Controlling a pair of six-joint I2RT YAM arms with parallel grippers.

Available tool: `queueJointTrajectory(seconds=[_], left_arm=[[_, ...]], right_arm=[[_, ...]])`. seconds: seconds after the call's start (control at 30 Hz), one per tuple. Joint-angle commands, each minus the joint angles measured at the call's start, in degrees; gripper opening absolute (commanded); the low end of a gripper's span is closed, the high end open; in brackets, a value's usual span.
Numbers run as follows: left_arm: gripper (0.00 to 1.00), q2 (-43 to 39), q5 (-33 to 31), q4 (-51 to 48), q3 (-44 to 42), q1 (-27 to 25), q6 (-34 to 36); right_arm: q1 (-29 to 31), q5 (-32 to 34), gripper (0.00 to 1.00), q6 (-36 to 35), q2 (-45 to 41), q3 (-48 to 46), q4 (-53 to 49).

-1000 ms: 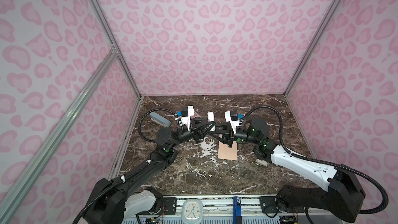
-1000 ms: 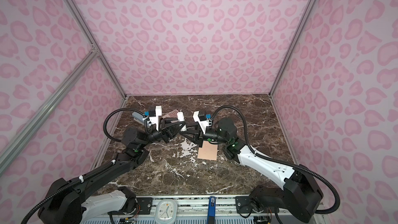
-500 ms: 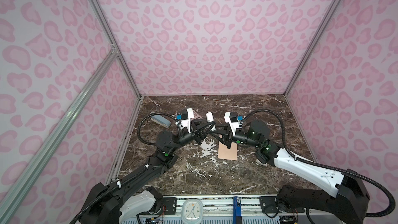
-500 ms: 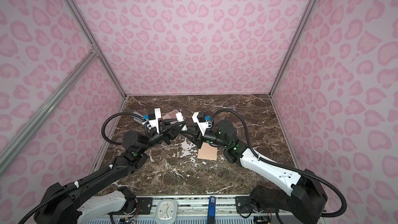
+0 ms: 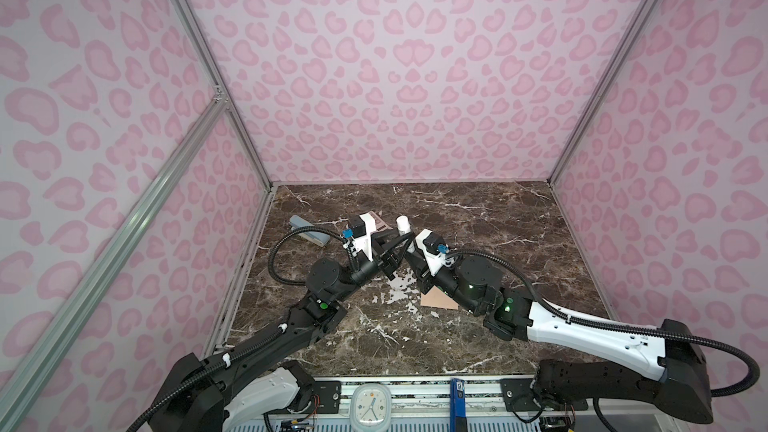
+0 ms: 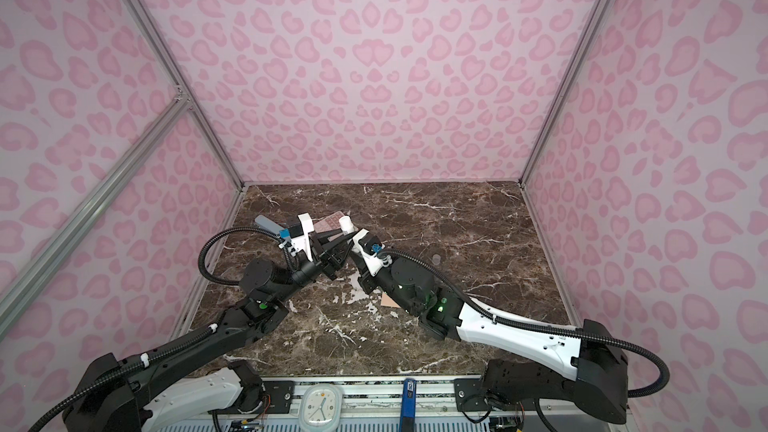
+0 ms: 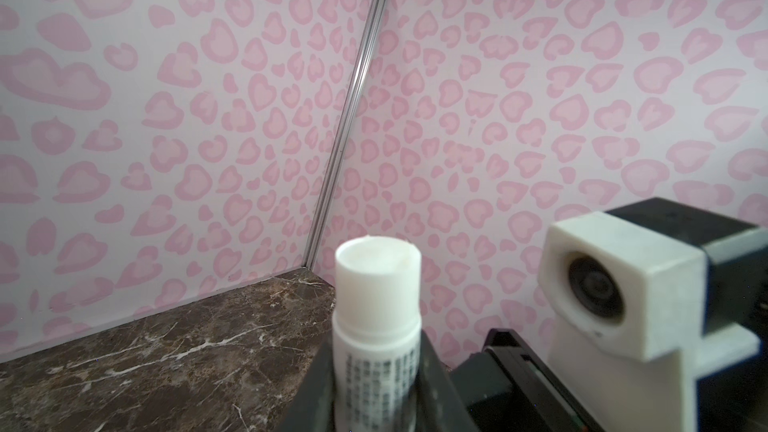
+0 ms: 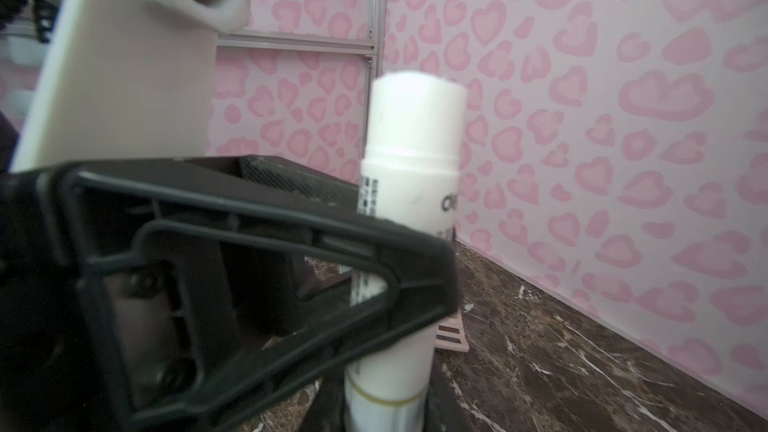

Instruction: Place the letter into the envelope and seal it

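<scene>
Nearest the front edge of the table (image 5: 478,222) it's mostly arm. Both come in low from the front corners and cover a good chunk of the marble.

The envelope (image 5: 438,301) lies flat about mid-table, a touch toward the front. The right arm hides much of it, so only a peach-tan wedge shows in both top views. Can't see its flap, and can't tell if the letter is inside.

Just past it the two claws meet over the middle. The left claw (image 7: 376,384) is clamped on a white glue stick (image 7: 376,284) held upright, with its fingers cut off at the frame edge in the wrist view. The right claw (image 5: 409,248) grips the same stick lower down, as far as I can make out. Its fingertips are mostly out of frame in its own wrist view, and one left-claw finger blocks the middle.

Toward the far left corner, a pink calculator (image 6: 330,222) peeks out from behind the left wrist camera. A grey-blue bar-shaped thing (image 5: 307,230) sits near the left edge, partly under a cable.

The right half and the far strip of the table are open, with walls close on three sides.
</scene>
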Motion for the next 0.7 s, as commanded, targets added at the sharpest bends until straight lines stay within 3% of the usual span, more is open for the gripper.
queueJointTrajectory(seconds=[0.0, 0.17, 0.33, 0.5, 0.67], left_arm=[[0.04, 0.1, -8.8, -3.5, -0.5, 0.1, 2.2], [0.04, -0.3, -10.7, -3.4, -1.0, 0.0, 2.5], [0.04, -1.8, -13.7, -5.3, -1.1, 0.1, 3.5], [0.04, -3.9, -11.9, -8.2, -0.3, 2.2, 3.7], [0.04, -5.5, -5.1, -10.0, 0.8, 4.9, 2.3]], right_arm=[[3.1, 7.1, 0.28, -6.1, 1.0, 1.0, 7.0], [5.3, 9.3, 0.32, -7.6, 2.3, 1.5, 7.2], [4.8, 10.1, 0.42, -6.3, 1.1, 0.1, 6.5], [-0.2, -1.5, 0.46, -2.4, -2.7, -3.0, 2.9], [-7.9, -20.3, 0.46, 1.3, -5.4, -5.4, 1.5]])
